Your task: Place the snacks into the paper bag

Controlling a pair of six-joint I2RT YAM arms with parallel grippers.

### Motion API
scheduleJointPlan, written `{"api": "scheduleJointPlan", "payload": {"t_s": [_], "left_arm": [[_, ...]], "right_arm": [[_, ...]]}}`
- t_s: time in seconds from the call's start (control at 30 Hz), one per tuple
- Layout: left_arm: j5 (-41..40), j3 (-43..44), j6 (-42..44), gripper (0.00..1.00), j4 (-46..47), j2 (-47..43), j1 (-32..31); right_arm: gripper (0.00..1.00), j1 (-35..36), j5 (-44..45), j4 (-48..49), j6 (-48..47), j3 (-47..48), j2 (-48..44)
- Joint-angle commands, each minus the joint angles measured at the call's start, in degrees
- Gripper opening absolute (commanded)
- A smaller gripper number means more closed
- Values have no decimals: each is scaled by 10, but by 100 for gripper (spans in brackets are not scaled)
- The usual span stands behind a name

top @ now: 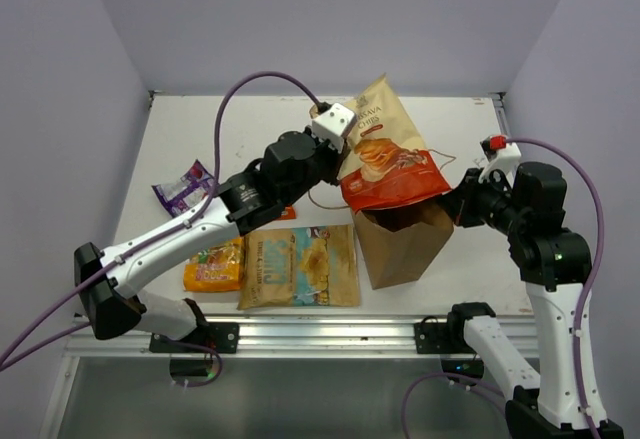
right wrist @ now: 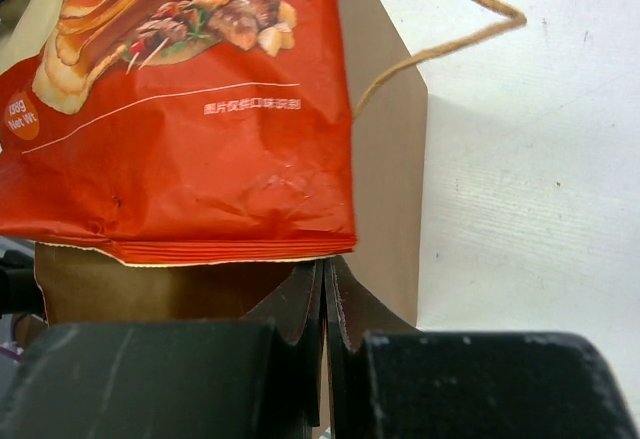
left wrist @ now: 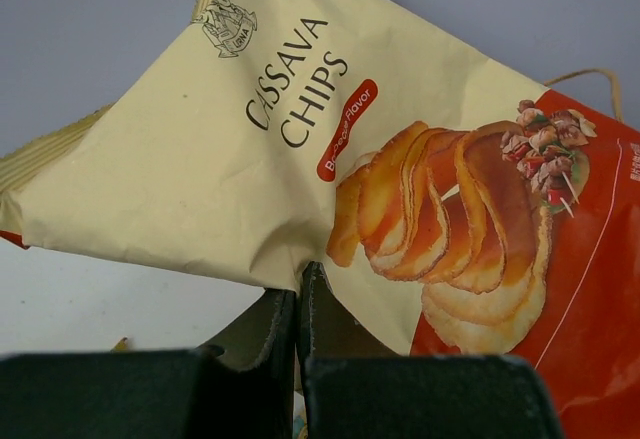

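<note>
My left gripper (top: 343,155) (left wrist: 298,284) is shut on the cream edge of a red-and-cream cassava chips packet (top: 385,149) (left wrist: 400,139) (right wrist: 200,139). The packet hangs tilted, its red end over the open mouth of the brown paper bag (top: 405,244) (right wrist: 385,159). The bag stands upright at centre right. On its right rim my right gripper (top: 456,202) (right wrist: 325,274) is shut. A twine handle (right wrist: 440,19) loops off the bag's far side. Other snacks lie on the table at the left: tan-and-blue (top: 300,264), orange-yellow (top: 215,264), purple (top: 185,187) and small red (top: 287,213).
White table (top: 450,129) with walls at the back and both sides. A metal rail (top: 330,334) runs along the near edge, carrying both arm bases. The left arm reaches diagonally over the flat packets.
</note>
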Motion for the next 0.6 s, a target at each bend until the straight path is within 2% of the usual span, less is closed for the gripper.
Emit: {"api": "scheduleJointPlan", "payload": {"t_s": [0.0,0.1,0.2,0.37,0.57], "left_arm": [[-23,-33,59,0,-18,-33,-2],[-18,-34,87,0,-14,-39,-11],[-37,-2,126,0,-50,-16,-25],[-31,33,145,0,-93,15,-32],[-75,56,185,0,-132,15,-37]], "right_arm": [[0,1,6,-10,-11,23,-5],[0,1,10,-10,-11,24,-2],[0,1,10,-12,-11,30,0],[0,1,20,-15,-13,35,-1],[0,1,21,-17,-14,37,0]]}}
